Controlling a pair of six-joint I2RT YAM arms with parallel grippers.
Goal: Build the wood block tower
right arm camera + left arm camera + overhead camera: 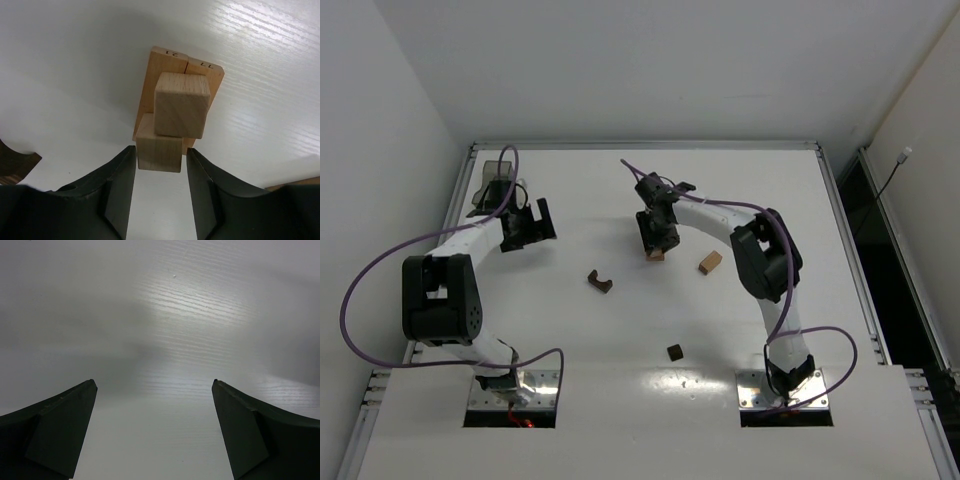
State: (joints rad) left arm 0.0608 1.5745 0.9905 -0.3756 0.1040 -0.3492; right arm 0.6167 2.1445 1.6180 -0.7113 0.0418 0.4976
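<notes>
Right end effector [161, 150]: down at the wood block tower [656, 255], jaws parted narrowly on either side of the near cube [159, 152]. Cannot tell whether gripping that cube or just clear of it; looks flush on one side, with a sliver of gap on the other. Left end effector [155, 385]: spread wide, holding nothing, parked over bare table [165, 300] near the grey bin [492, 178] at the far left, well apart from the work.

Tower location: mid-table, slightly right of centre in the top view, directly beneath the right end effector. Made up so far of two tan planks [165, 67] laid flat side by side as a base, the near cube on them, and a second cube [182, 105] overlapping it in the wrist view, apparently one level up and shifted off-centre rather than squared. Counts as three levels at most, all light tan.

Left to do, judging by what lies loose: one tan block [710, 262] just right of the tower, a dark arch-shaped piece [600, 282] to its left, and a small dark cube [674, 351] nearer the arm bases. Puts the build somewhere around halfway, with no dark piece stacked yet. Worth noting the offset of the cubes: likely to need care, or straightening, before adding more on top.
</notes>
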